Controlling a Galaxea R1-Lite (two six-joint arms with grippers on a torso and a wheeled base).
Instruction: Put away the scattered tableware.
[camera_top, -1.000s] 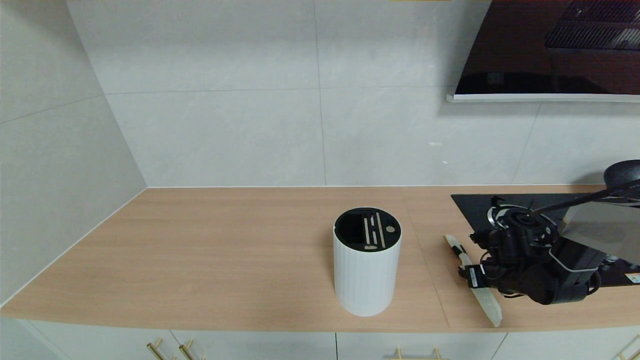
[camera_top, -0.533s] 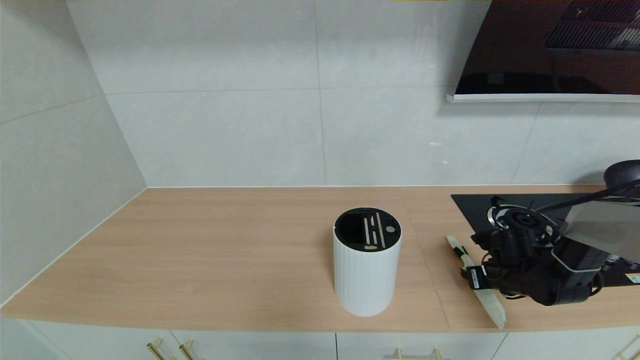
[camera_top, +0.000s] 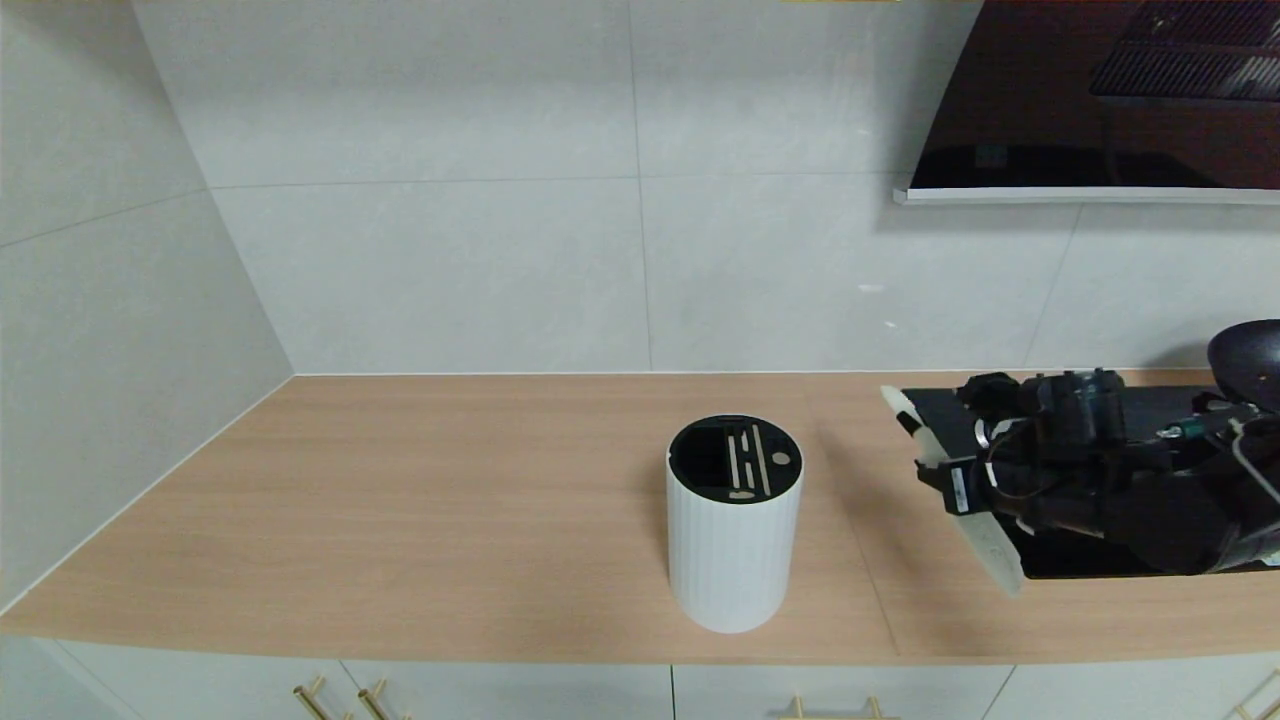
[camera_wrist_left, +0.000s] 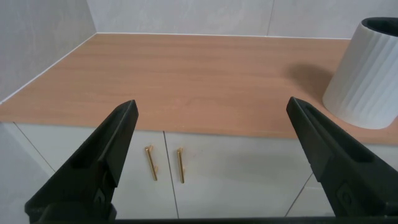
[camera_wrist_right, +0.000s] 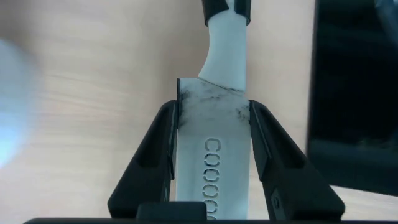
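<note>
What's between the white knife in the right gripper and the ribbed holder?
Nothing: in the head view, only bare wooden countertop separates the white ribbed cylindrical holder from the white knife.

There is one white knife, one white holder, one black stove top, one wooden counter and two grippers, the left gripper and the right gripper.
</note>
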